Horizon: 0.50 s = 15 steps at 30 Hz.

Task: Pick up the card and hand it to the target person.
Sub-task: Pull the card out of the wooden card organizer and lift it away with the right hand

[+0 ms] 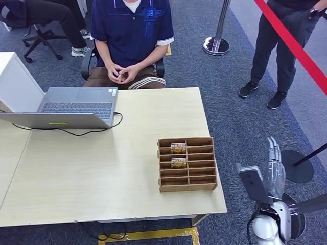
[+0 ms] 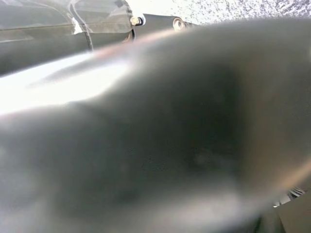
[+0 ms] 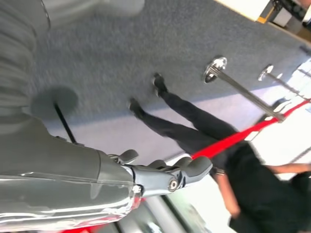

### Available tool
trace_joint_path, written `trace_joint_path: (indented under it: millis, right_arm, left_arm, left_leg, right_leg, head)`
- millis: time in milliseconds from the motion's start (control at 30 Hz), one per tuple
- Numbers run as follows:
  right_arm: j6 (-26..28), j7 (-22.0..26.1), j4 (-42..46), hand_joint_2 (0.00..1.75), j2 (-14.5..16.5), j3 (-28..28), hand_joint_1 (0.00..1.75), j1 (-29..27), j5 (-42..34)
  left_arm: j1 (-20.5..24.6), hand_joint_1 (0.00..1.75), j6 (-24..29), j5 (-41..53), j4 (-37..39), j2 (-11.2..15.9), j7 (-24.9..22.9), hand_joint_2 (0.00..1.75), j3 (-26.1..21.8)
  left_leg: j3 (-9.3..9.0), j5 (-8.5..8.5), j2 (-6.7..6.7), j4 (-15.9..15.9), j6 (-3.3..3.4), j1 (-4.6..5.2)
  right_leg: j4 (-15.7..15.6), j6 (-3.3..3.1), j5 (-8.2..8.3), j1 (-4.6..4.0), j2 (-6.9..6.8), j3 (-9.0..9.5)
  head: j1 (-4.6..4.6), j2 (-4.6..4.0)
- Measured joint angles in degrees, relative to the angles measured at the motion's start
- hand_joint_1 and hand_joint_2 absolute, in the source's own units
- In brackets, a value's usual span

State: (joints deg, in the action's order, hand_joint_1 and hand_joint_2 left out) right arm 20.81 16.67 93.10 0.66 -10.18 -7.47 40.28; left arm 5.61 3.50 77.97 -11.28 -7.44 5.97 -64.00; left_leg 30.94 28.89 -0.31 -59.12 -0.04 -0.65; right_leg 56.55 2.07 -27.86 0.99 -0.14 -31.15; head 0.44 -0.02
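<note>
Two cards lie well left of right hand.

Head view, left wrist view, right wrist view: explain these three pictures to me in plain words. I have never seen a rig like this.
This is a two-armed humanoid robot with cameras on its head and at both wrists. The head view looks down on a wooden table. On it stand an open laptop and a wooden rack with slots; two cards sit in its left column. A seated person faces the table; another stands by a red barrier tape. The right hand is raised beside the table, fingers apart, holding nothing. The right wrist view, turned sideways, shows that hand's fingers against carpet and the standing person. The left wrist view is too blurred to read, so the left hand's state cannot be told.
</note>
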Motion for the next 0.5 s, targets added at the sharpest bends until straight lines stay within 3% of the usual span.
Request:
trace_joint_path:
  millis: [133,300,400,500]
  right_arm:
    - [1.48,-6.75,4.32,1.75,0.15,5.74,0.48,-1.33,12.52]
    - [-0.55,-14.99,7.56,1.75,0.31,10.81,0.8,-2.2,24.53]
    - [-2.75,-18.27,8.88,1.75,0.43,13.15,1.07,-2.47,28.37]
    - [-4.41,-19.82,9.71,1.75,0.45,15.3,1.08,-2.52,29.45]
  left_arm:
    - [-0.01,0.0,-0.2,0.23,0.0,0.06,-0.05,0.0,0.02]
    - [-0.01,0.0,-0.42,0.51,0.0,0.07,-0.45,0.0,0.0]
    - [-0.01,0.0,-0.54,0.6,0.0,0.05,-0.84,0.0,0.0]
    - [0.0,0.0,-0.78,0.62,0.0,0.05,-1.13,0.0,0.0]
  left_leg:
    - [0.0,0.0,0.0,0.0,-0.01,0.0]
    - [0.0,-0.01,0.0,0.0,-0.01,0.0]
    - [0.0,-0.01,0.0,0.0,-0.01,0.0]
    - [0.0,-0.01,0.0,0.0,-0.01,0.0]
  right_leg:
    - [0.0,0.0,0.0,0.0,0.0,0.0]
    - [0.0,-0.01,0.0,0.0,0.0,0.0]
    - [0.0,-0.01,0.0,0.0,0.0,0.0]
    - [0.0,-0.01,0.0,0.0,0.0,0.0]
  head:
    - [-0.01,0.01]
    - [-0.01,-0.01]
    - [-0.01,0.01]
    - [-0.01,0.01]
